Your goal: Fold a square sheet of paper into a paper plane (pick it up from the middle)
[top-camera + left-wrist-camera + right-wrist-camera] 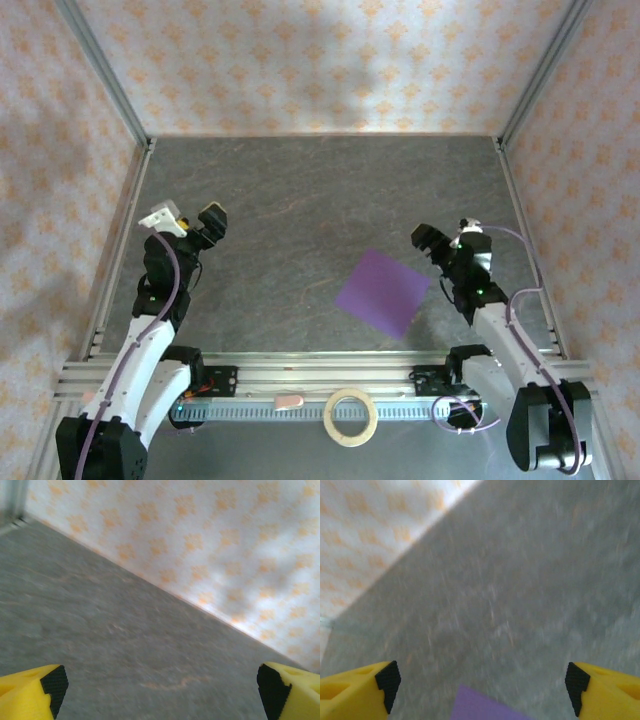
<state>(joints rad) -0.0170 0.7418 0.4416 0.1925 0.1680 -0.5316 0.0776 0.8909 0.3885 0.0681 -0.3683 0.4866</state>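
Observation:
The square sheet of paper [382, 292], plain purple, lies flat on the grey table right of centre, turned like a diamond. A paper plane is out of view. My right gripper [426, 241] hovers just off the sheet's upper right corner. In the right wrist view, that gripper [482, 685] is open, its yellow fingers far apart, with a corner of the sheet [480, 709] low between them. My left gripper [210, 224] sits at the left side of the table, far from the sheet. In the left wrist view, the left gripper [161, 687] is open over bare table with nothing between its fingers.
A tan tape ring [350, 417] rests on the near rail between the arm bases. Patterned walls and metal frame posts [110, 90] close off the table on three sides. Bare grey table [300, 200] stretches behind and left of the sheet.

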